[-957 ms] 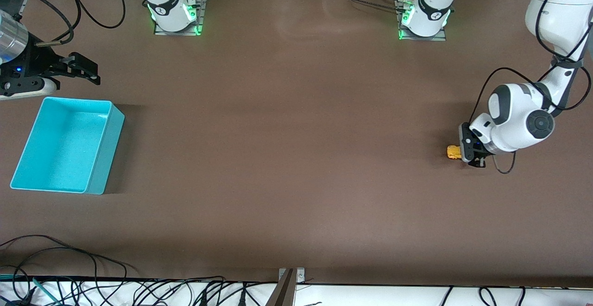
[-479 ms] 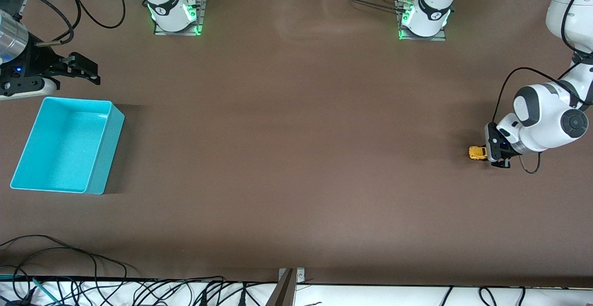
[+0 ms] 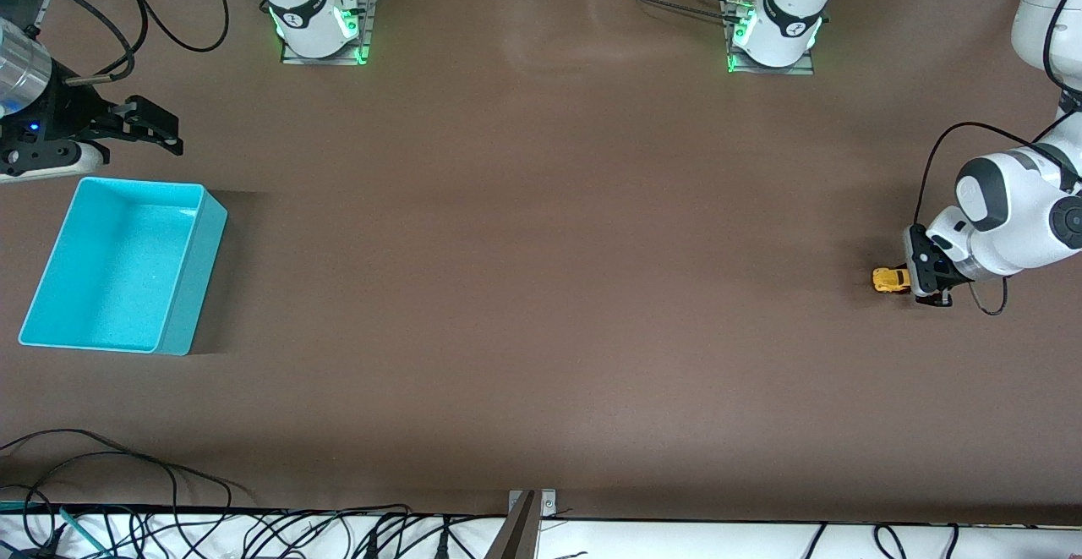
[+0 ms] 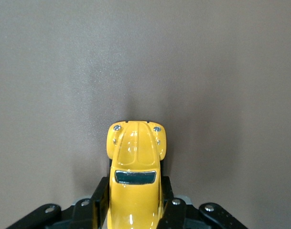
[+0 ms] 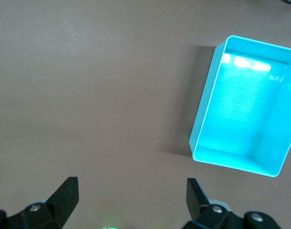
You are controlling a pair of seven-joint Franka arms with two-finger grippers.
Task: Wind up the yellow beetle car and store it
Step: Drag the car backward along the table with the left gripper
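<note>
The yellow beetle car (image 3: 890, 279) sits low at the table near the left arm's end, held between the black fingers of my left gripper (image 3: 913, 280). In the left wrist view the car (image 4: 135, 176) shows its rounded nose and dark window, and the gripper (image 4: 134, 200) is shut on its sides. The turquoise bin (image 3: 51, 288) stands empty at the right arm's end of the table. My right gripper (image 3: 165, 129) is open and empty in the air, over the table beside the bin. The right wrist view shows its gripper (image 5: 133, 191) spread wide, with the bin (image 5: 202, 119) below.
Two arm bases with green lights (image 3: 317, 22) (image 3: 773, 30) stand along the table's edge farthest from the front camera. Loose cables (image 3: 127, 474) lie along the table's nearest edge. Bare brown tabletop (image 3: 541, 246) lies between car and bin.
My left gripper has dragged the car along the table toward the left arm's end, away from the bin. The right arm has not moved.
</note>
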